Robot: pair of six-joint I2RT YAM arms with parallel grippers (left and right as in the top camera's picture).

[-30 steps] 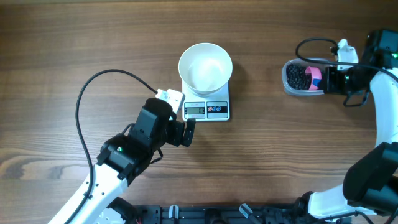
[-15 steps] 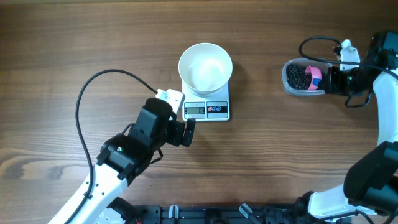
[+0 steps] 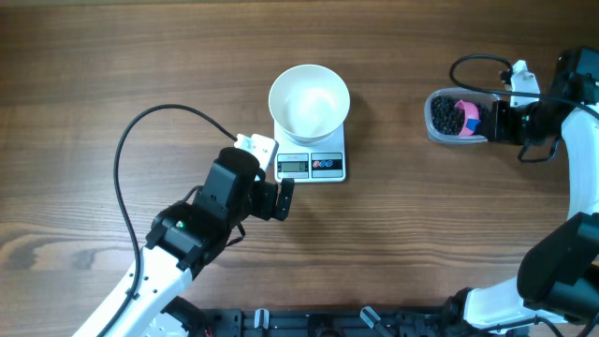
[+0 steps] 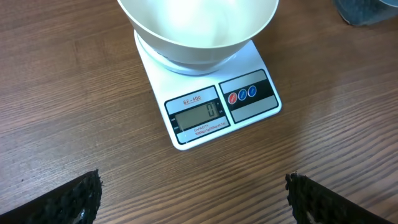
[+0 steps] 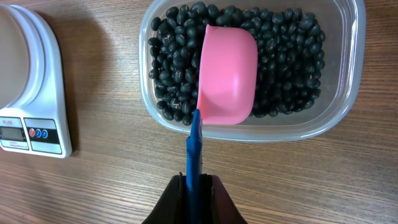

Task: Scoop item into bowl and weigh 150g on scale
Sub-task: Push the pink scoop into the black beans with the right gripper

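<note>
1. Only the overhead view takes in the whole counter (image 3: 421, 243): the left arm angles up from the lower-left edge, and the right arm reaches in from the right.
2. The left wrist view shows the scale (image 4: 214, 102) reading zero under the empty bowl (image 4: 199, 31). The left pincer (image 4: 194, 198) is spread wide, holding nothing.
3. The right wrist view shows the right pincer (image 5: 194, 186) clenched on the blue handle of the pink scoop (image 5: 227, 74), which rests on the beans (image 5: 286, 56) in a clear tub (image 5: 348, 74).
</note>
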